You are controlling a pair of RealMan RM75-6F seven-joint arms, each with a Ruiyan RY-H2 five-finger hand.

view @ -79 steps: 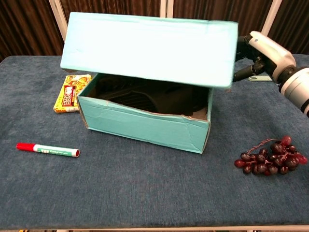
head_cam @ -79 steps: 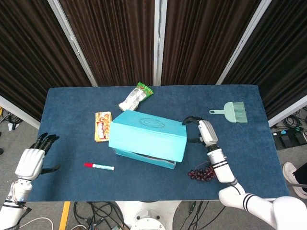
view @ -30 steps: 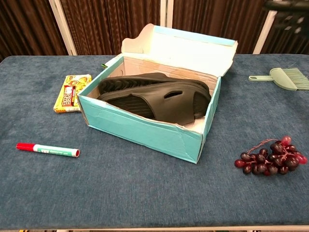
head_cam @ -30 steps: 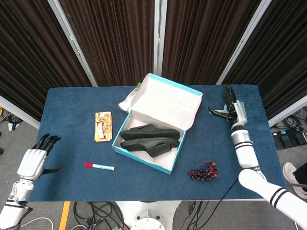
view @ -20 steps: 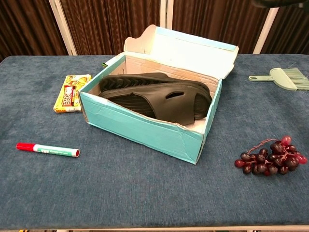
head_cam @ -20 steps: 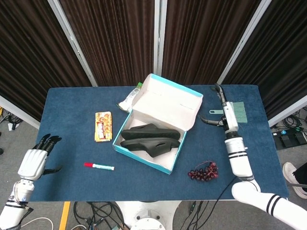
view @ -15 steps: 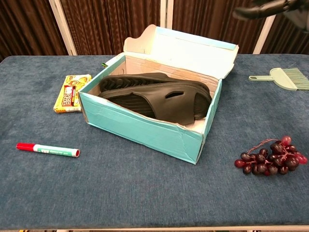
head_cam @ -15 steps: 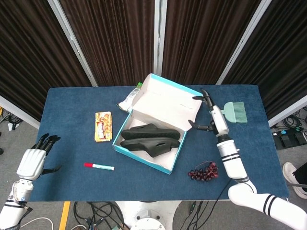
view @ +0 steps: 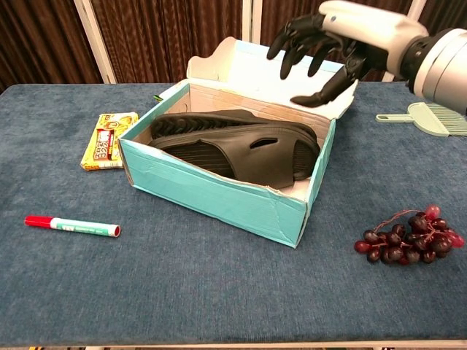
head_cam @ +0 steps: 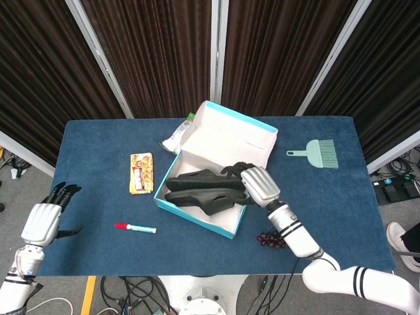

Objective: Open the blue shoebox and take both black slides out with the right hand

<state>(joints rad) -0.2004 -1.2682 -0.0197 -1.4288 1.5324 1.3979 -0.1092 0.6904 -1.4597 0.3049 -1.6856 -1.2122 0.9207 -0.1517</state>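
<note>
Red-capped marker (view: 71,227) lies near the front left of the blue table (view: 219,292); bunch of dark grapes (view: 408,238) near the front right. Left robot hand (head_cam: 42,220) hangs off the table's left edge, fingers apart, holding nothing.

Blue shoebox (view: 219,193) sits mid-table, lid (view: 277,73) flipped up and back, leaning away. Both black slides (view: 237,146) are inside the box, one lying partly over the other, soles and straps visible.

Right robot hand (view: 332,40) hovers above the right end of the open box, over the slides, fingers spread wide and curved downward, nothing in it. In the head view it overlaps the slides' right end (head_cam: 252,184); contact cannot be told.

Yellow snack packet (view: 108,140) lies left of the box, just beside it. Green-white snack bag (head_cam: 184,134) is behind the box's left corner. Green dustpan brush (head_cam: 316,153) rests at far right, well apart from the box.
</note>
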